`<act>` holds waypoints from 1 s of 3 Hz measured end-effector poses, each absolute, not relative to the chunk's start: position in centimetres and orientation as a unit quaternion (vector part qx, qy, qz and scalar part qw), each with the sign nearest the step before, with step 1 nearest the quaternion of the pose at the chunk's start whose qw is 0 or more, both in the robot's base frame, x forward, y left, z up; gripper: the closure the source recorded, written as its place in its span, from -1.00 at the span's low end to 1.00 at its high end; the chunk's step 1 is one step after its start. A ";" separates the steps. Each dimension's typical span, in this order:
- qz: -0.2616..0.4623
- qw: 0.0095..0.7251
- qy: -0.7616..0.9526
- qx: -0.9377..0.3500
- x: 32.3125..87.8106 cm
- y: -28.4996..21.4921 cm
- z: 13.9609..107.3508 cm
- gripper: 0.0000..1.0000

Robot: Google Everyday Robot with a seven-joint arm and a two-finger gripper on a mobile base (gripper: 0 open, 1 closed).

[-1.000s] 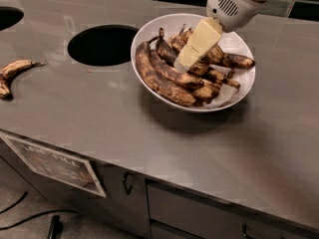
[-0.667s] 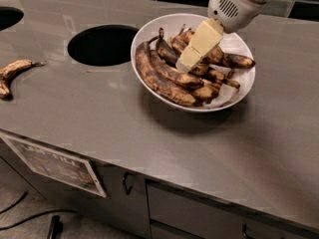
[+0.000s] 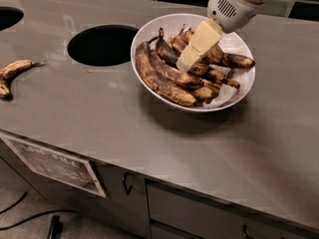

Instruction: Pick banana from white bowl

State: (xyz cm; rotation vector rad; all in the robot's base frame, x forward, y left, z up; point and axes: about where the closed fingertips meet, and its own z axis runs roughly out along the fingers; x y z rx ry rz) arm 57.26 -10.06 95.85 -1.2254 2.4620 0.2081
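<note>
Grey matte countertop (image 3: 99, 113), dark tiled wall behind. Cream-coloured gripper (image 3: 183, 63) on a white wrist points down and left into the wide, glossy white bowl (image 3: 164, 23), with its tip at the middle of the banana heap. Open or closed: cannot tell from this angle. Just right of it, partly hidden, lies the short, plump, tan-yellow speckled banana (image 3: 217, 58), resting on its neighbours. Two longer, near-black bananas (image 3: 159, 76) curve along the bowl's left side. Further out: a round cut-out hole (image 3: 102, 45) just beside the bowl, and a small lone curved banana (image 3: 14, 72) well apart at the counter's left edge.

Handling (judgement): light, soft, overripe; skin probably slick and easily split. Grip gently across the mid-body, not the stem, which may tear.

Against the frames a second back: gripper position almost unchanged, perhaps marginally lower. Bowl and fruit unmoved.
</note>
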 end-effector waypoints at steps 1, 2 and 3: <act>0.074 0.190 0.877 -0.435 57.3 -10.1 95.8 -1.00; 0.069 0.184 0.881 -0.431 57.6 -10.3 95.3 -0.92; 0.057 0.176 0.886 -0.425 57.8 -10.5 94.9 -0.94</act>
